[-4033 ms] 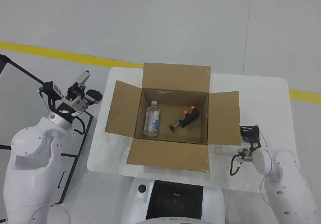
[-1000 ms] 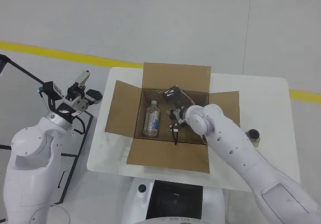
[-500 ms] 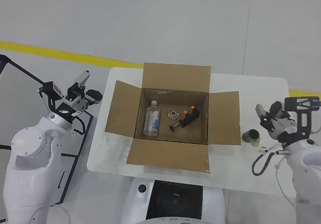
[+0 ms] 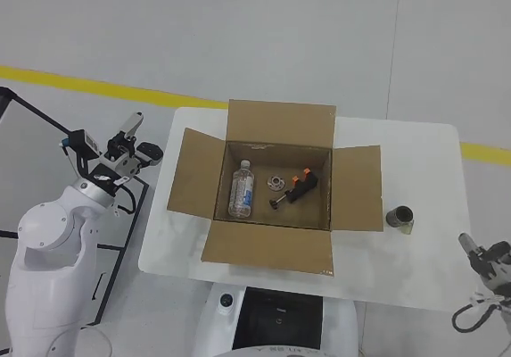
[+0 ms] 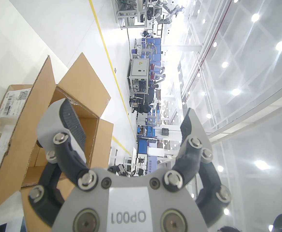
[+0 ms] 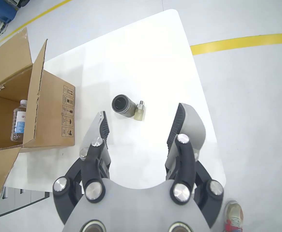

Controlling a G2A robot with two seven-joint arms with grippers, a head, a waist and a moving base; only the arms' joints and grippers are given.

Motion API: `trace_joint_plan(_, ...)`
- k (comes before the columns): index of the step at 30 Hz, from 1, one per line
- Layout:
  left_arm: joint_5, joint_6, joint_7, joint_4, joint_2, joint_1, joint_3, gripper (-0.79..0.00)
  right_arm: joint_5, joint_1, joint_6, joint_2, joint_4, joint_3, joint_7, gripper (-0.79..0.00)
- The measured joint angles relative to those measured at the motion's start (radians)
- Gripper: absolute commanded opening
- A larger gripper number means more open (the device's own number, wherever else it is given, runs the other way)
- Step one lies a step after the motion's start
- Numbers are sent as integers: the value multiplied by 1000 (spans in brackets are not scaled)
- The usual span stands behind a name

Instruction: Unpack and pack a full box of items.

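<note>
**Box unpacking: one cylinder out, three items left inside**

Holdings. The open cardboard box stands mid-worktop with all four flaps spread. Inside lie a clear water bottle, a flat metal disc and a black tool with orange tips. A dark metal cylinder stands upright on the worktop, just beyond the box's right flap. A small cream fitting sits against it.

End effectors. The right end effector hangs above the near right corner of the worktop with its jaws spread wide and nothing between them. The left end effector is held off the worktop's left side, pointing upward, even wider open and empty.

Hazards, as judged.
- The cylinder stands on its flat end, so a nudge from a passing arm could tip it over.
- The right flap lies between the right arm and the contents, and a low approach could snag it and drag the box.
- The disc lies flat on the box floor and offers little to pinch, so the jaws may slip off it.

Changes.
- One second ago the right arm reached deep into the box.
- Half a second ago it stood beside the cylinder, and it has since drawn back to the corner.
- The disc did not show four seconds ago.
- The left arm has not moved.
</note>
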Motion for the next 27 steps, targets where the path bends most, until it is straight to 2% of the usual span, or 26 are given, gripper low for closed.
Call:
trace_joint_plan(5, 0, 0, 0, 0, 0, 0, 0, 0, 0, 2, 0, 0, 1, -2, -3, 0)
trace_joint_plan(8, 0, 0, 0, 0, 0, 0, 0, 0, -69, 18, 21, -4, 13, -74, -48, 0)
trace_joint_plan(10, 0, 0, 0, 0, 0, 0, 0, 0, -138, 16, 45, -11, 38, -146, -113, -71)
trace_joint_plan(11, 0, 0, 0, 0, 0, 0, 0, 0, -174, 17, 61, -14, 56, -180, -154, -151)
trace_joint_plan(16, 0, 0, 0, 0, 0, 0, 0, 0, -328, 72, 131, -27, 210, -327, -366, -339)
trace_joint_plan(17, 0, 0, 0, 0, 0, 0, 0, 0, -351, 87, 139, -28, 237, -342, -398, -342)
trace_joint_plan(19, 0, 0, 0, 0, 0, 0, 0, 0, -402, 116, 157, -32, 296, -375, -474, -274)
trace_joint_plan(21, 0, 0, 0, 0, 0, 0, 0, 0, -440, 147, 165, -34, 350, -402, -516, -299)
trace_joint_plan(22, 0, 0, 0, 0, 0, 0, 0, 0, -454, 164, 170, -34, 374, -412, -522, -336)
trace_joint_plan(27, 0, 0, 0, 0, 0, 0, 0, 0, -493, 277, 200, -37, 499, -458, -485, -382)
